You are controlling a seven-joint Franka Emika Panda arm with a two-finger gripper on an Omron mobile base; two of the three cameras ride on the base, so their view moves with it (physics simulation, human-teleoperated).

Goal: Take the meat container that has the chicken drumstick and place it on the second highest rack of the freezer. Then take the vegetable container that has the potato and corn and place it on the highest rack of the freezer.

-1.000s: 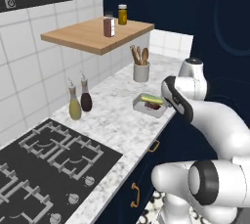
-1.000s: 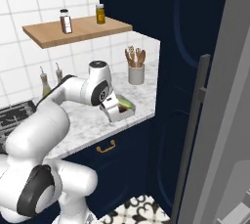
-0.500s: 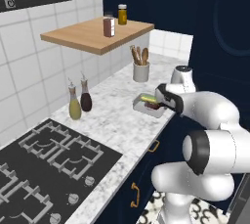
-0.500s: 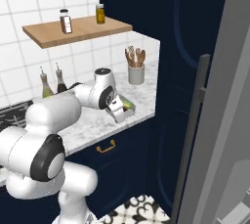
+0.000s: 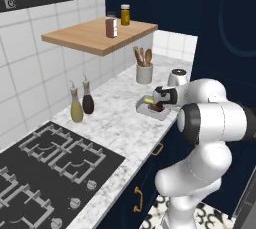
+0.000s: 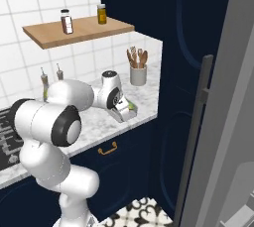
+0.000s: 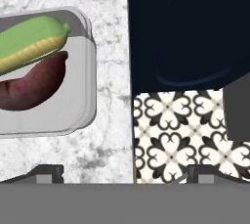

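The vegetable container (image 7: pixel 84 113) is a shallow grey tray near the counter's front edge, also seen in the left base view (image 5: pixel 149 109) and the right base view (image 6: pixel 132 114). In it lie the yellow-green corn (image 7: pixel 32 46) and the dark reddish potato (image 7: pixel 32 84). My gripper (image 7: pixel 127 175) hangs open just above the counter edge beside the tray, nothing between its fingertips (image 7: pixel 47 173); the tray sits off to one side of them. The hand (image 5: pixel 163 99) hovers at the tray's outer side. The freezer's grey door (image 6: pixel 229 117) stands open at the right. The meat container and chicken drumstick are out of view.
A utensil holder (image 5: pixel 144 73) stands behind the tray, two bottles (image 5: pixel 76 109) against the tiled wall, and a wooden shelf (image 5: pixel 95 37) with jars above. The stove (image 5: pixel 47 160) lies left. Navy cabinets (image 7: pixel 190 27) and patterned floor (image 7: pixel 180 135) lie past the counter edge. The door's dark handle (image 6: pixel 197 137) is near.
The arm has changed its pose, while the hand has moved only slightly and stays low beside the tray. The tray has not moved and the jaws stay open.
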